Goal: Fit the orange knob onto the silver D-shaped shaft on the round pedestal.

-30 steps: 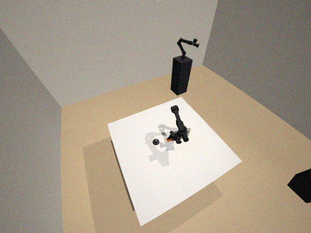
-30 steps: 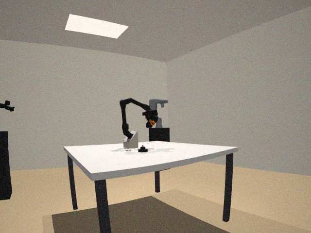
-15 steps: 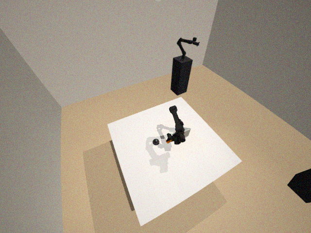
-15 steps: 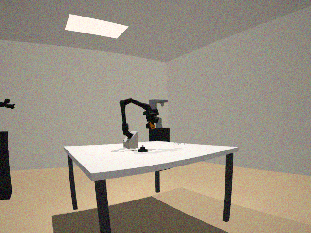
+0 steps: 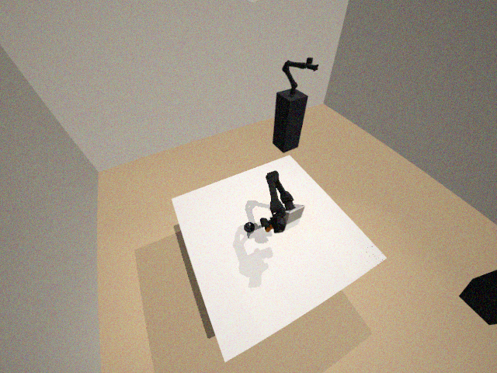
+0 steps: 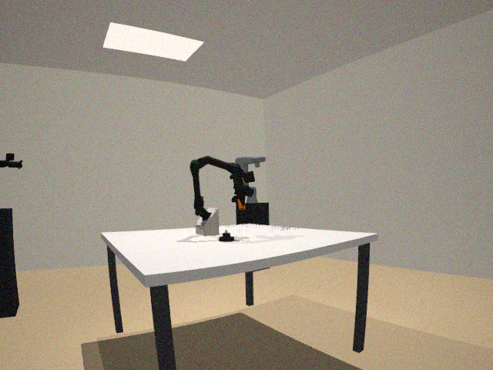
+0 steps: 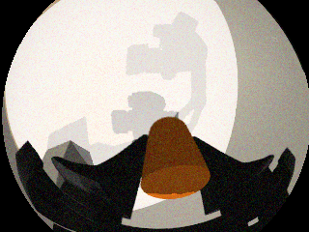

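Observation:
My gripper [image 7: 169,139] [image 5: 268,228] [image 6: 239,202] is shut on the orange knob [image 7: 173,160] [image 6: 240,203] [image 5: 267,229] and holds it well above the white table [image 5: 280,280] [image 6: 179,254]. In the wrist view the knob is a tapered orange body between the two dark fingers, with only table and shadows beyond it. The round dark pedestal [image 5: 248,228] [image 6: 226,237] with the short shaft stands on the table, to the left of the gripper in the top view. The pedestal does not show in the wrist view. The knob's hole is hidden.
The arm's grey base block [image 5: 296,211] [image 6: 208,224] stands on the table behind the pedestal. A black column [image 5: 289,120] carrying a camera arm stands on the floor beyond the table. Another dark block [image 5: 481,296] lies on the floor at the right.

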You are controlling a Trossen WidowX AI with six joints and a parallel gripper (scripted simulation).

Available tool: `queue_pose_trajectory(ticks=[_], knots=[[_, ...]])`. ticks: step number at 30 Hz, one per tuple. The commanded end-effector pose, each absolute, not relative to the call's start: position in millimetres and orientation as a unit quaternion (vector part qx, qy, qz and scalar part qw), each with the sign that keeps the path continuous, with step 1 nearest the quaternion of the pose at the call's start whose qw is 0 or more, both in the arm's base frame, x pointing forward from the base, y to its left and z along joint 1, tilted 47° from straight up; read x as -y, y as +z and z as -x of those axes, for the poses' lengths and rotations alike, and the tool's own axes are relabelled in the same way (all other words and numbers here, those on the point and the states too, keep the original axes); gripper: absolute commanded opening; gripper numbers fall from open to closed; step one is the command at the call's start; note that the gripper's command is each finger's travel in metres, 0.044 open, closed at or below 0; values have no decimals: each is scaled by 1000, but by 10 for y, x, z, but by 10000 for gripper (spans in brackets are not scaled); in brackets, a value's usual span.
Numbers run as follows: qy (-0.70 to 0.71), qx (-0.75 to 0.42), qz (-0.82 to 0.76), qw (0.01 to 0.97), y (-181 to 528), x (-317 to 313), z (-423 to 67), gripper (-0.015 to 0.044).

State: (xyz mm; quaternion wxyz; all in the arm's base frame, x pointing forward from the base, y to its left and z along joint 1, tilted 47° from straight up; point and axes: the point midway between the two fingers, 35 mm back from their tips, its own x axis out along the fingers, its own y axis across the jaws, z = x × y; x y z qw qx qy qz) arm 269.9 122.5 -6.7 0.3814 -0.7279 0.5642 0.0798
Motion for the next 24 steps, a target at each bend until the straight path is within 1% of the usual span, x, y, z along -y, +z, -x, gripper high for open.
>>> queue_pose_trajectory(ticks=[1, 13, 24], knots=[[100, -598, 700, 377, -107, -1176, -2732, 0], [154, -696, 603, 358, -255, -967, -2811, 0], [156, -698, 600, 360, -616, -634, -2876, 0]])
